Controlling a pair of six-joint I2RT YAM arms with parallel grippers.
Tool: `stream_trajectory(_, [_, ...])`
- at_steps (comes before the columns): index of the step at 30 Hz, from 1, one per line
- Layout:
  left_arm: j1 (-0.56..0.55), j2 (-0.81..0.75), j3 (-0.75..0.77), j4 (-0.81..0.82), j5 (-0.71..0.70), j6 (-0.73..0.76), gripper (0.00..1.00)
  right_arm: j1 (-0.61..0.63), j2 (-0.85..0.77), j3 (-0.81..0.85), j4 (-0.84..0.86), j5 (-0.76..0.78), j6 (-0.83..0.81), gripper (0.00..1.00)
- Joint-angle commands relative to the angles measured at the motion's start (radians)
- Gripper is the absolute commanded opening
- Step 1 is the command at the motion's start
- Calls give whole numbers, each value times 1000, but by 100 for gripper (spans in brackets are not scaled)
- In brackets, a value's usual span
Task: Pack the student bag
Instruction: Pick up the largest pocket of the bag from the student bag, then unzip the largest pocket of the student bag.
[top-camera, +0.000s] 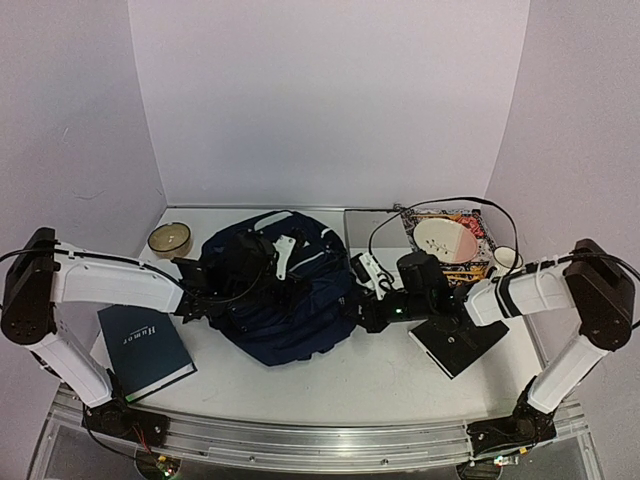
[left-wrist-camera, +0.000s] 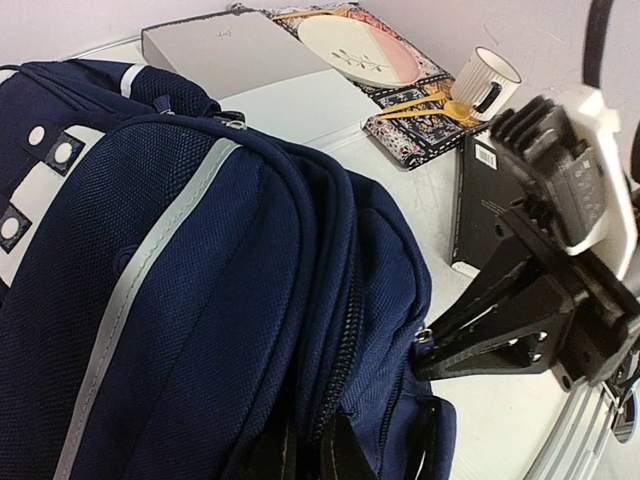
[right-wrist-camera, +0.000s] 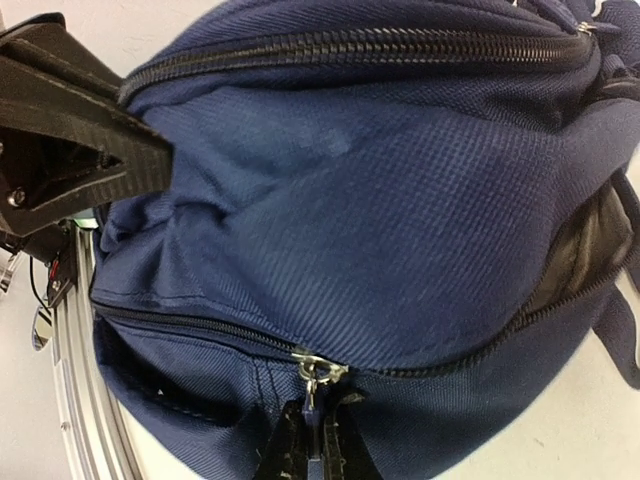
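Observation:
The student bag (top-camera: 275, 290), navy blue with white trim, lies in the middle of the table. My left gripper (top-camera: 205, 300) is at its left side, shut on a fold of the bag's fabric beside a zipper (left-wrist-camera: 350, 330); its fingertips (left-wrist-camera: 340, 455) show at the bottom of the left wrist view. My right gripper (top-camera: 358, 312) is at the bag's right side, shut on the small metal zipper pull (right-wrist-camera: 318, 385) of a lower pocket. The zipper (right-wrist-camera: 200, 325) looks open to the right of the slider. The right gripper (left-wrist-camera: 440, 350) meets the bag (left-wrist-camera: 200, 280) at its zipper end.
A dark hardcover book (top-camera: 145, 345) lies front left and a round bowl (top-camera: 170, 238) back left. A grey flat box (top-camera: 372, 225), a plate (top-camera: 445, 240) on a patterned mat, a white cup (top-camera: 505, 258) and a black book (top-camera: 458, 340) lie on the right.

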Motion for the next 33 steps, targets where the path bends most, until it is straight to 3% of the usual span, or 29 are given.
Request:
stream_trajectory(1, [5, 12, 109, 58, -61, -22, 0, 2, -123, 46, -124, 27, -6, 0])
stream_trajectory(8, [22, 66, 179, 13, -75, -101, 0, 97, -160, 135, -354, 102, 5, 0])
stream_trajectory(15, [30, 117, 252, 15, -30, -181, 0, 213, -103, 231, -434, 174, 89, 0])
stream_trajectory(24, [29, 181, 274, 80, -33, -272, 0, 302, -18, 341, -450, 149, 179, 0])
stream_trajectory(30, [29, 127, 208, 81, -85, -181, 0, 302, -125, 331, -649, 469, 140, 0])
stream_trajectory(33, [28, 96, 164, 81, -73, -113, 0, 301, -168, 332, -698, 516, 118, 2])
